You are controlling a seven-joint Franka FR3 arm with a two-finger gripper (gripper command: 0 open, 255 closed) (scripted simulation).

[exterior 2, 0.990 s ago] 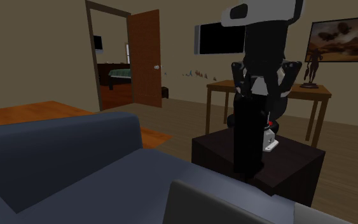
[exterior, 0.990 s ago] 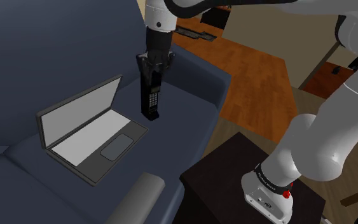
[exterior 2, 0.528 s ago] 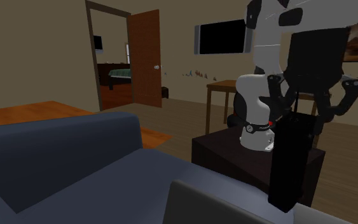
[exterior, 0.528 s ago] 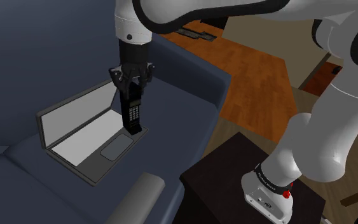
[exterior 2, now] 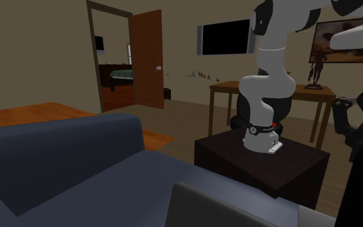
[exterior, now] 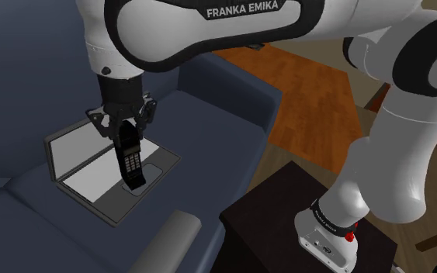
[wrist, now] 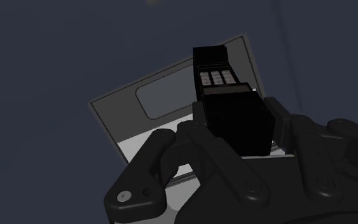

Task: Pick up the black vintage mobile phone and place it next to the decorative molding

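A black brick-shaped mobile phone [exterior: 133,167] with a keypad hangs upright, slightly tilted, over the keyboard of an open grey laptop [exterior: 92,174]. My gripper [exterior: 126,133] is shut on the phone's upper end. In the wrist view the fingers clasp the phone [wrist: 219,70] on both sides of my gripper [wrist: 238,124], with the laptop [wrist: 165,105] below. In the second exterior view the phone [exterior 2: 362,187] hangs at the right edge under one black finger [exterior 2: 339,122]. A grey rounded bar [exterior: 168,239] lies at the sofa's front edge, near the laptop.
The laptop rests on a dark blue sofa [exterior: 216,116] with a tall backrest [exterior: 22,70]. My stand is a dark box [exterior: 286,225] right of the sofa. A wooden table [exterior 2: 270,93] with a statuette, a wall screen and an open door [exterior 2: 144,58] lie behind.
The arm has swung toward the shoulder view's left and nearer, carrying the phone from above the bare sofa seat to above the laptop. The grip has stayed shut throughout.
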